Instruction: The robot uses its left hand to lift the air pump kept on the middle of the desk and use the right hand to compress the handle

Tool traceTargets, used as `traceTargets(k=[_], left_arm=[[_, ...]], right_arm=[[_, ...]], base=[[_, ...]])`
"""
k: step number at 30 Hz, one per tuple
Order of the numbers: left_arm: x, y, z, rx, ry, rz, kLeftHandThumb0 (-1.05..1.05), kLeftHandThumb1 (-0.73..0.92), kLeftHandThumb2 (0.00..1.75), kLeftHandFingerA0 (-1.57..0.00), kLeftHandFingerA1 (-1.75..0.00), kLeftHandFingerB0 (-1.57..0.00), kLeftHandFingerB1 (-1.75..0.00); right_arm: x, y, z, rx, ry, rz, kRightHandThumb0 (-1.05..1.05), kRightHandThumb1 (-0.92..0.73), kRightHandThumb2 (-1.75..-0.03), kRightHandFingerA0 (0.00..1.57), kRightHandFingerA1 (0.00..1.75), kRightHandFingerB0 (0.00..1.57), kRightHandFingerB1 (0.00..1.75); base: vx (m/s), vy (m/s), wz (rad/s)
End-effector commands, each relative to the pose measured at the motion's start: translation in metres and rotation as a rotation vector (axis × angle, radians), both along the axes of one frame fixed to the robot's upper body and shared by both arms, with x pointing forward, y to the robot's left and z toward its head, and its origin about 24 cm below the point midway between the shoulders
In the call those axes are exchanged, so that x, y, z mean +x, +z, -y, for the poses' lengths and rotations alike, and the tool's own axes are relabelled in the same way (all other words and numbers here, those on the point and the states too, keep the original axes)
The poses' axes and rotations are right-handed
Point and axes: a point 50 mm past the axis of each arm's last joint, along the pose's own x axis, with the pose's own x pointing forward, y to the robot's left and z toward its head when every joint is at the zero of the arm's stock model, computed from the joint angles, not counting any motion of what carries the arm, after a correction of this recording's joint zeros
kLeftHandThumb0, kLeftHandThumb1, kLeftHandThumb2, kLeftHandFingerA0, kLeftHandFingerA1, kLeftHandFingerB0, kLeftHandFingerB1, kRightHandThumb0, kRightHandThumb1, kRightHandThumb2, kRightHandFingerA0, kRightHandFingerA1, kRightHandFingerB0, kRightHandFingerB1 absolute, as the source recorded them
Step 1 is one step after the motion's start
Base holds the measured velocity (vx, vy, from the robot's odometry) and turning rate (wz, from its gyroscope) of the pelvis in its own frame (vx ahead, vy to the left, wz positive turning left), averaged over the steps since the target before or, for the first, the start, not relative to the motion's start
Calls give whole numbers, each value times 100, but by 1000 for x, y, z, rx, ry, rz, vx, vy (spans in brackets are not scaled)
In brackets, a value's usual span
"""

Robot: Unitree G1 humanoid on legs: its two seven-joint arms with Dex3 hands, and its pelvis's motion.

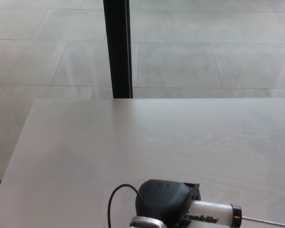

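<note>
One head camera, looking down and forward

It looks from above the desk (85, 142), whose near edge is cropped. The left hand (164, 202) and pump (211, 214) sit at the bottom; floor (204, 57) and a black post (118, 47) lie far.

A bare desk (133, 137) lies open from its far edge nearly to the near edge, where the left hand (162, 202) and the pump (211, 213) it grips block the way, a dark post (117, 47) standing beyond the desk.
</note>
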Motion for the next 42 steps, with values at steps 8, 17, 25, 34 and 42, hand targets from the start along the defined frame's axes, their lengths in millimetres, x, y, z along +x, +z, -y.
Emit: traceTargets(k=[8, 17, 25, 34, 42], left_arm=[[3, -13, -30, -358, 184, -190, -16, 71, 91, -74, -175, -65, -162], [45, 26, -77, -282, 240, -66, -17, 79, 83, -76, -175, -59, -141], [70, 56, -114, -185, 320, 16, -15, 59, 116, -90, -175, -75, -155], [68, 55, -118, -113, 304, 9, -15, 52, 120, -92, -175, -79, -145], [66, 49, -114, -68, 279, 16, -18, 50, 121, -93, -175, -81, -145]], right_arm=[[0, -9, 2, 34, -34, -22, -59, -89, -67, 44, 64, 59, 47], [0, -13, -1, -10, 66, -75, -73, -92, -69, 35, 56, 46, 39], [6, -10, -13, 3, 281, -115, -101, -89, -129, 2, 12, 9, 9], [12, -7, -41, 10, 439, -136, -105, -92, -90, 0, 0, 0, 0], [25, 5, -73, -12, 541, -104, -104, -92, -98, 0, 0, 0, 0]], base=[[0, 0, 0], [0, 0, 0], [0, 0, 0], [0, 0, 0], [0, 0, 0]])
